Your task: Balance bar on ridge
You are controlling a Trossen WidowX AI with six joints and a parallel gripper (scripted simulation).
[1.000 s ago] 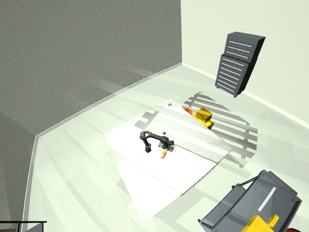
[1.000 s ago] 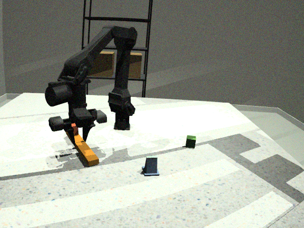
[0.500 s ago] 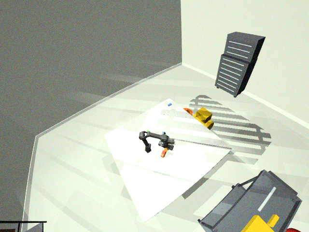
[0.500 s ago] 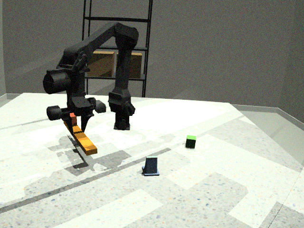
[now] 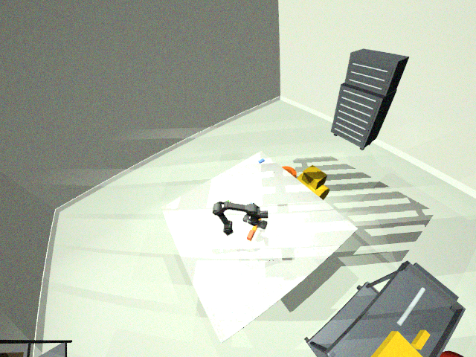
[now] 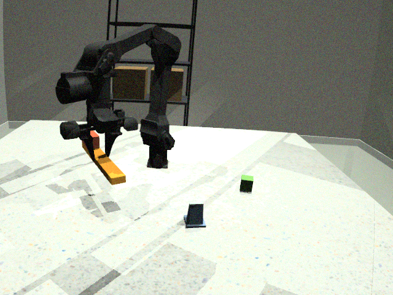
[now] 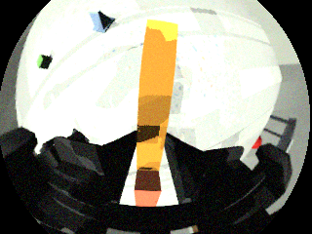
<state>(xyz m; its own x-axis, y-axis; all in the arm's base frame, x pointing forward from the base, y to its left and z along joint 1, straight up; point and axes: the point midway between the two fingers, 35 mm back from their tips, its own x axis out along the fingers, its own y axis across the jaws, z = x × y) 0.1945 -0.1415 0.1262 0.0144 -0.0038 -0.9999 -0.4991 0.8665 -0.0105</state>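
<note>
The orange bar (image 5: 254,227) (image 6: 109,168) (image 7: 157,73) carries a red block (image 5: 251,234) (image 6: 94,139) (image 7: 147,197) on one end. My gripper (image 6: 101,157) (image 7: 152,133) is shut on the bar, nearer the red block than the plain end, and holds it above the table. The bar looks roughly level. The ridge, a dark blue wedge on a thin base (image 6: 195,216) (image 7: 101,21), stands apart from the bar, beyond its plain end and off to one side. In the top view the arm mostly hides the ridge.
A small green block (image 6: 246,183) (image 7: 44,61) stands on the white table (image 5: 230,291) (image 6: 285,241), off to the ridge's side. A small blue piece (image 5: 262,161) lies near a table corner. A grey cart (image 5: 349,338) and a dark cabinet (image 5: 355,111) stand off the table.
</note>
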